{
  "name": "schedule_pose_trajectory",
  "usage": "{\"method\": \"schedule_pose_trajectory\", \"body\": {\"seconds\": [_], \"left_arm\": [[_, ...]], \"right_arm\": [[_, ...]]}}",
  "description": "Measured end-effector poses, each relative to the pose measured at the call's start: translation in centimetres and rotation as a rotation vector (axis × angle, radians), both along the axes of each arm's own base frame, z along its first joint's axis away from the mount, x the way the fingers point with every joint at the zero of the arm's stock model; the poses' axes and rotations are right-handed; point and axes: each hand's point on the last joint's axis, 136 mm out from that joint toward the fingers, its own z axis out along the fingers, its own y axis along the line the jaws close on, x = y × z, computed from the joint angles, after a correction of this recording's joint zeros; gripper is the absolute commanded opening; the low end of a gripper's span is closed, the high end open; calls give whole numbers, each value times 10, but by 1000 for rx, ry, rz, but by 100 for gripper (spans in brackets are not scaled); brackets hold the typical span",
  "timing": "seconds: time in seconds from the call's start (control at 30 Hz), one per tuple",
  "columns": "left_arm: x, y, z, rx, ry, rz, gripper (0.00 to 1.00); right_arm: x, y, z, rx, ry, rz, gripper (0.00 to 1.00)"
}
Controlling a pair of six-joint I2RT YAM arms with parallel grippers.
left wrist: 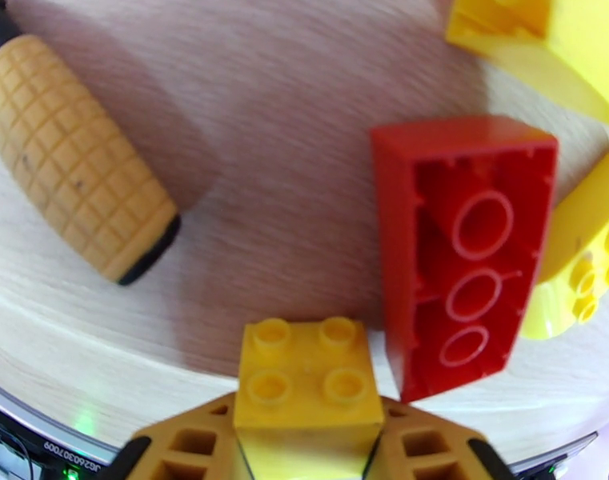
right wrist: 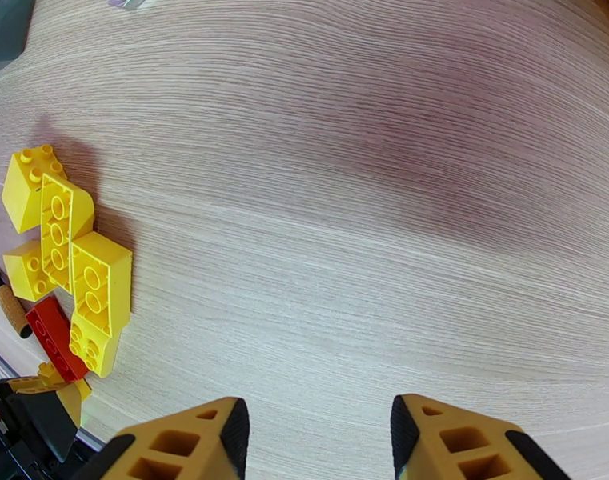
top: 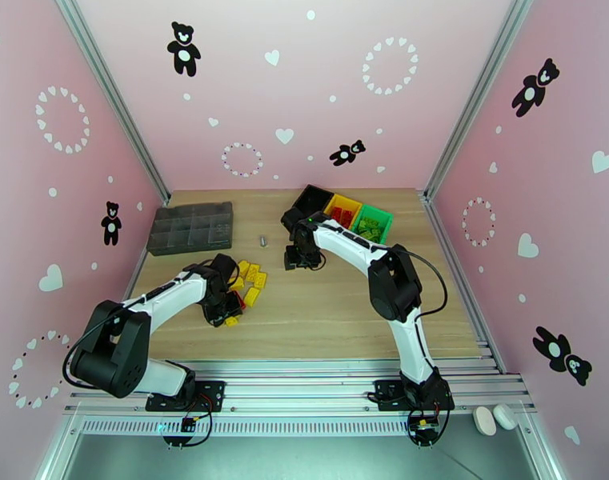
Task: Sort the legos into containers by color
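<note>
Pink bear-printed walls enclose a pale wooden worktop (top: 344, 314). At its far edge stand a dark grey compartment tray (top: 190, 227), left, and joined black, yellow and green plastic bins (top: 344, 210). Towards the near left corner, an upturned red brick (left wrist: 464, 250) and an orange ribbed screwdriver handle (left wrist: 72, 154) flank the low left hand (left wrist: 308, 446), clamped on a small yellow four-stud brick (left wrist: 308, 370). The right hand (right wrist: 316, 442) hangs part-open, gripping nothing, over bare wood.

Inverted pale serial print (left wrist: 74, 467) on dark housing (left wrist: 12, 454): "JG26…", remainder unclear.
</note>
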Motion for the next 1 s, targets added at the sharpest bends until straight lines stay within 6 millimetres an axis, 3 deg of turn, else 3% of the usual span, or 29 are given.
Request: {"method": "schedule_pose_trajectory", "body": {"seconds": [0.17, 0.37, 0.57, 0.73, 0.87, 0.97, 1.0], "left_arm": [[1, -12, 17, -75, -35, -33, 34], [42, -45, 62, -226, -152, -91, 33], [106, -85, 91, -360, -233, -129, 33], [174, -119, 107, -443, -292, -147, 33], [230, -143, 122, -500, -372, -152, 33], [243, -150, 126, -512, -341, -131, 34], [264, -159, 133, -527, -376, -134, 34]], "right_arm": [[0, 0, 0, 1, 1, -2, 51], [10, -6, 2, 44, 7, -40, 53], [33, -29, 18, 165, -4, -156, 54], [54, -57, 36, 260, -35, -270, 54], [62, -73, 41, 286, -42, -322, 54], [64, -77, 41, 296, -48, -334, 54], [62, -79, 40, 295, -41, -337, 54]]}}
